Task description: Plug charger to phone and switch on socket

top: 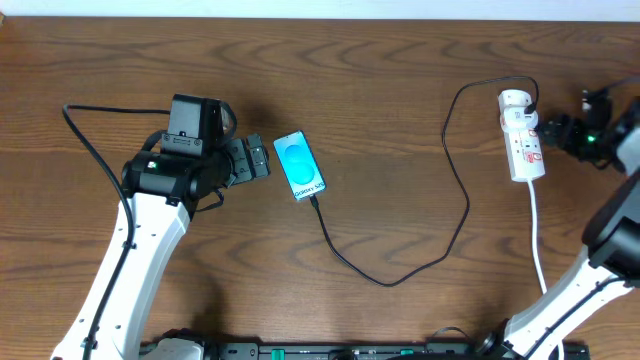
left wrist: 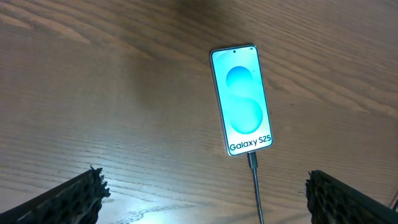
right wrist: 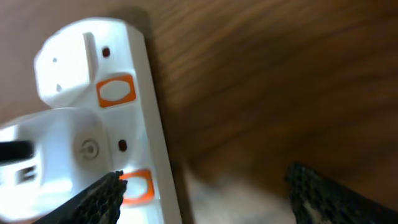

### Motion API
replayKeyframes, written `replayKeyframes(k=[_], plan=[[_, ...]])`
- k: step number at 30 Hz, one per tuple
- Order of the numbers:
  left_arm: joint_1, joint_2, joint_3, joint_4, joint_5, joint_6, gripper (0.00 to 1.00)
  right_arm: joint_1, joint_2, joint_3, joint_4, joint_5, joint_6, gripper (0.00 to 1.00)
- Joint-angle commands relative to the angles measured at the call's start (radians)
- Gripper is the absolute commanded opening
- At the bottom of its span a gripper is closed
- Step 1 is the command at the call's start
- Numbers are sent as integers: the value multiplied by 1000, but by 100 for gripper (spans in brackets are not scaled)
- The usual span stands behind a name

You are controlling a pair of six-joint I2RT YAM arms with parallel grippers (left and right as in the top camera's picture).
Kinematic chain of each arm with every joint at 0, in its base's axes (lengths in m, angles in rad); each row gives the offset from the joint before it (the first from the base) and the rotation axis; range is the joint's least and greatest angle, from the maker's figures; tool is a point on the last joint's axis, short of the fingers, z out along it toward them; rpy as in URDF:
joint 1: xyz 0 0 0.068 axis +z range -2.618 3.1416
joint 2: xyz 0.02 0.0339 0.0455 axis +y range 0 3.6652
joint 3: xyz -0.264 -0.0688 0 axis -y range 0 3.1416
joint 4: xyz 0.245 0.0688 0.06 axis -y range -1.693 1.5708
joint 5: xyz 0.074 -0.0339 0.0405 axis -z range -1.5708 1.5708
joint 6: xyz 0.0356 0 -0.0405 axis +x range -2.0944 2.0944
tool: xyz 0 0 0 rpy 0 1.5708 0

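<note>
Ridged black fingers (left wrist: 81,194) of your left gripper (left wrist: 205,196) fill the bottom corners of the left wrist view, spread wide with only table and the charger cable between them. Just beyond them lies the phone (left wrist: 241,102), flat, its lit cyan screen reading Galaxy S25. Your charger (left wrist: 255,190) has its black connector seated in the phone's bottom edge. Its thin cable loops away from the phone to a white adapter (top: 516,100) on the socket (top: 522,140), well apart from the phone. Your right gripper (right wrist: 208,193) hovers at the socket with its fingers spread and pinching nothing. One fingertip (right wrist: 102,196) overlaps an orange switch (right wrist: 142,186); you cannot tell whether it touches.
</note>
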State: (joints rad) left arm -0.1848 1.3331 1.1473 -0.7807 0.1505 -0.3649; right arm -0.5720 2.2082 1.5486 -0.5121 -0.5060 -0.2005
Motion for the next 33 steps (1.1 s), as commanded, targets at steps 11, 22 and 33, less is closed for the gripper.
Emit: replayKeyframes(k=[11,22,33], plan=[[5,6,8,-1,-13,10,99,48,19,-5,-3,84,-17,83],[5,6,9,-1,-13,10,99,48,19,-5,-76,76,-17,83],[5,6,8,-1,-13,10,99,51,19,-5,-86,56,-13,83]])
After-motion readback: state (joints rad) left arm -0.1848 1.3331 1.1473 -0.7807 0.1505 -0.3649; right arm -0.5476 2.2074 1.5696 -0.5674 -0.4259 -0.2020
